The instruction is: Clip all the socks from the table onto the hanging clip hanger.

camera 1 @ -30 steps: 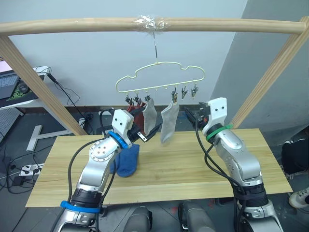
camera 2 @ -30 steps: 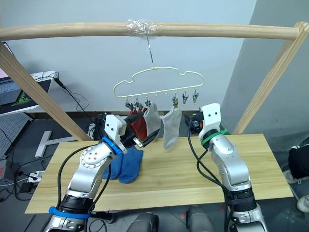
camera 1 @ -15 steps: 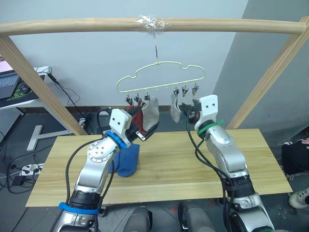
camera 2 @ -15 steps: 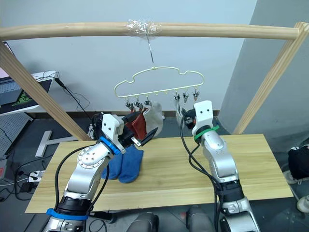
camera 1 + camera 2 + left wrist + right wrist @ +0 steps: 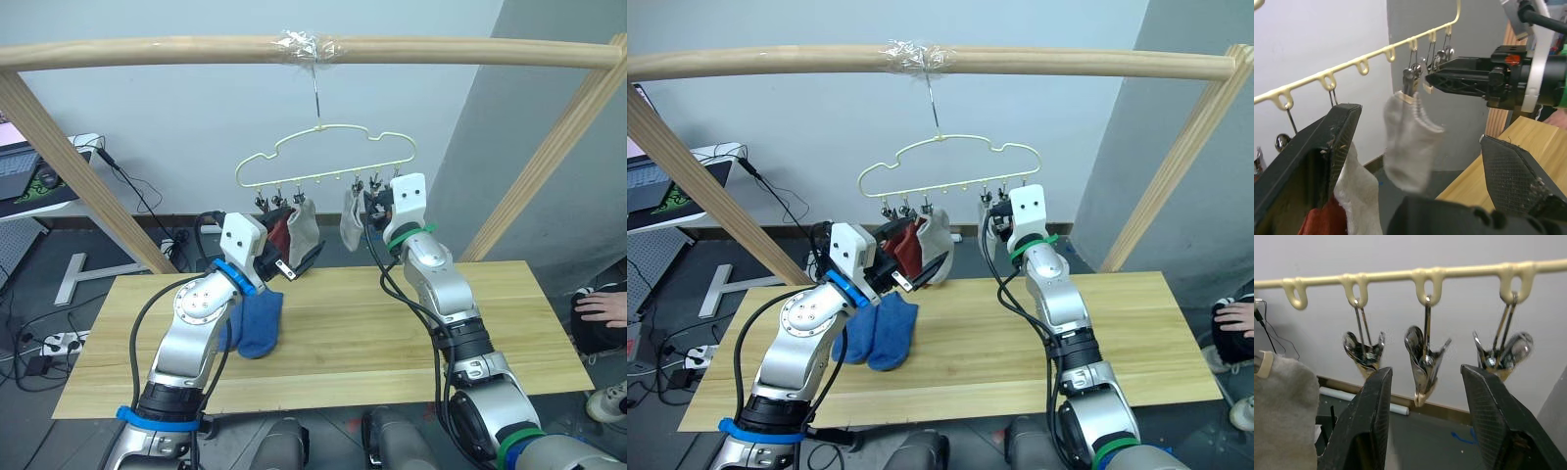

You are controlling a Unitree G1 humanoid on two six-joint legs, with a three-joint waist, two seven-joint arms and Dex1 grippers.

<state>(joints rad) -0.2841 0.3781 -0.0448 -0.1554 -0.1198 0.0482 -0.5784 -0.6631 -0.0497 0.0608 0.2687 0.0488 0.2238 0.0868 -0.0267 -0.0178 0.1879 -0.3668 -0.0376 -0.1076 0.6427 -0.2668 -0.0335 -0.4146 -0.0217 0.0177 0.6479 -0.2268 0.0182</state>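
Now the right gripper (image 5: 1425,382), fingers spread and empty, has moved sideways along the hanger to frame a bare clip (image 5: 1423,363) on the clip hanger (image 5: 323,157), next to a hanging grey sock (image 5: 1410,147). Meanwhile the left gripper (image 5: 294,264) still hovers open in front of the clipped red socks (image 5: 906,247). Two blue socks (image 5: 877,333) lie on the table (image 5: 392,343), under a wooden pole frame (image 5: 147,49) against a pale wall (image 5: 176,117).

Both arms are raised, elbows bent, wrists angled up and forward. The left gripper (image 5: 296,262) has its fingers spread wide. The right gripper (image 5: 1436,77) reaches left, fingers apart.
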